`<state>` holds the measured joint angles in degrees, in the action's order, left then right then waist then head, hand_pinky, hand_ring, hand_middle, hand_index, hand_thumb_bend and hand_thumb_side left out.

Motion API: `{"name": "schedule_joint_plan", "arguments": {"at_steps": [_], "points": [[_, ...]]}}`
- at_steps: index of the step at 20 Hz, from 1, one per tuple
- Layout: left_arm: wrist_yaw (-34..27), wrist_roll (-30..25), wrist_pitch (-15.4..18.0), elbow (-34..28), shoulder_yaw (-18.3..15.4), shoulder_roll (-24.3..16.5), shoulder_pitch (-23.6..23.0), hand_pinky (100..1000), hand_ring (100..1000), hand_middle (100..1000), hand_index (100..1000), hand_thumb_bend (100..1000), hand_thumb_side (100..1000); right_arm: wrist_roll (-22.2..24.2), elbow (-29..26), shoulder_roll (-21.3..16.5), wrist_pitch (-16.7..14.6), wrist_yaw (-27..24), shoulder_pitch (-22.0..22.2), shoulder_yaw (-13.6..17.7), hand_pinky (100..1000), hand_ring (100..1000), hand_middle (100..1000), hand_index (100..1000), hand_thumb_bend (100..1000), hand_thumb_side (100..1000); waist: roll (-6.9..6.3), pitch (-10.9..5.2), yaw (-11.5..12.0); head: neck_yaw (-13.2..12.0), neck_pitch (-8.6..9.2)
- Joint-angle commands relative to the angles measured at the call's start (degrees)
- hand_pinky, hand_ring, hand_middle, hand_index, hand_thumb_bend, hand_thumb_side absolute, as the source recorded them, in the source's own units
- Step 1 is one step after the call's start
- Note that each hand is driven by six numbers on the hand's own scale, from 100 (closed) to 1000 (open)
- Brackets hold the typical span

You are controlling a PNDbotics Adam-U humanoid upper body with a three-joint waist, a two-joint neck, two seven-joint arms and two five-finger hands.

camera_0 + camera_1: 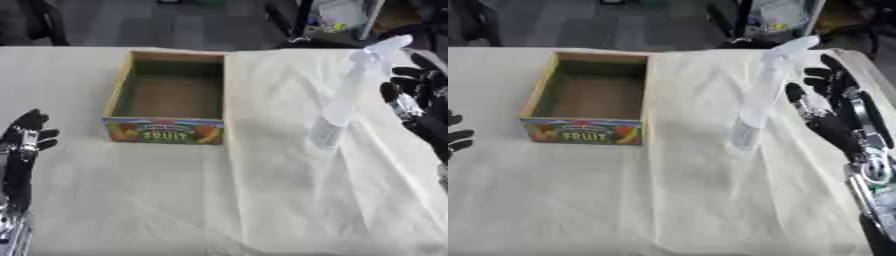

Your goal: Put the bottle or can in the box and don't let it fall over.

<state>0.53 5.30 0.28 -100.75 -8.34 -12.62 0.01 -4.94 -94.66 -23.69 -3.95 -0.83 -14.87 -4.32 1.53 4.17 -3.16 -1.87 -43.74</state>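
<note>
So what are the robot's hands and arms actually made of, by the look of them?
The right hand has slim black fingers with silver metal at the joints, like a skeleton glove. Its forearm shows bare silver metal parts with round fittings between black sections. The left hand is the same: black fingers, a silver piece on one, and metal showing lower on the arm. No sleeves or markings show.

Clear bottle (756, 107) smeared by blur, its cap end indistinct, left robot hand (455, 135) cut by the right eye view's edge, only fingertips showing, right robot hand (420, 107) partly cropped in left eye view, box (166, 100) print mostly illegible
</note>
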Motion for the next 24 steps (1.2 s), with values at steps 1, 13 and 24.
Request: {"name": "schedule_joint_plan", "arguments": {"at_steps": [1, 13, 24], "points": [[0.14, -0.22, 0.14, -1.41, -0.04, -0.67, 0.37, 761, 726, 794, 886, 388, 805, 0.30, 0.20, -0.49, 0.05, -0.44, -1.21, -0.09, 935, 851, 813, 1000, 430, 523, -0.10, -0.47, -0.03, 0.19, -0.36], [0.12, -0.32, 0.21, -1.38, -0.02, -0.60, 0.27, 761, 728, 797, 887, 389, 807, 1.21, 2.07, 0.18, 0.22, -0.45, -2.81, -1.09, 936, 849, 811, 1000, 429, 531, -0.01, -0.49, 0.32, 0.40, -0.38], [0.14, -0.41, 0.27, -1.42, -0.02, -0.60, 0.17, 762, 729, 797, 887, 389, 808, 1.29, 3.45, 0.00, 0.60, 0.47, -3.61, -1.11, 939, 853, 815, 1000, 423, 531, 0.02, -0.48, 0.53, 0.43, -0.38]]}}
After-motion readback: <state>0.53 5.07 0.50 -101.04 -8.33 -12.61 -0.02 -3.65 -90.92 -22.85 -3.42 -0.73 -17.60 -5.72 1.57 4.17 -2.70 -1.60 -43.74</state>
